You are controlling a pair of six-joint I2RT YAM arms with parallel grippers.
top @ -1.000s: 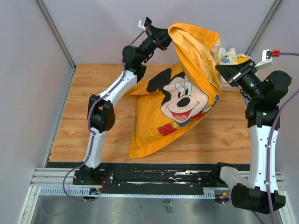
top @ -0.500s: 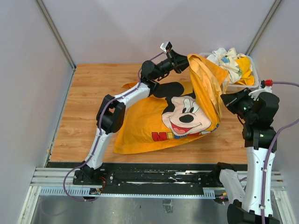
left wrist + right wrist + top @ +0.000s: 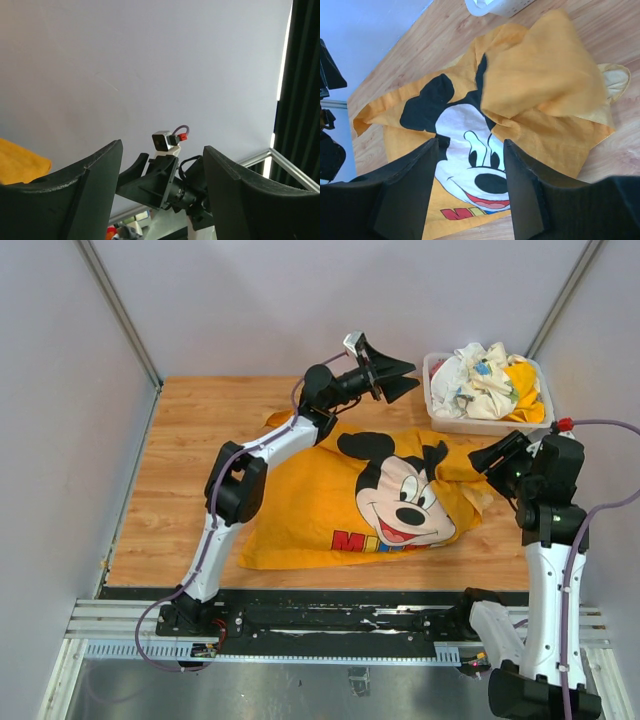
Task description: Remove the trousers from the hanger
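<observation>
Trousers and a hanger are out of view. An orange garment (image 3: 370,505) with a Mickey Mouse print lies spread on the wooden table, its right part folding over itself (image 3: 540,95) as it falls. My left gripper (image 3: 412,375) is open in the air above the garment's far edge, pointing right, with nothing between its fingers (image 3: 162,146). My right gripper (image 3: 490,455) hovers over the garment's right end, open and empty (image 3: 470,142), looking down at the printed face. The left wrist view shows the right arm's wrist (image 3: 165,175) between the left fingers, well beyond them.
A white bin (image 3: 445,422) heaped with mixed clothes (image 3: 490,380) stands at the back right, close behind my right gripper. Its corner also shows in the right wrist view (image 3: 500,6). Grey walls enclose the table on three sides.
Both grippers held the garment up a second ago. They have let go and opened, and the garment's right part is still dropping onto the table. The right arm has lowered.
</observation>
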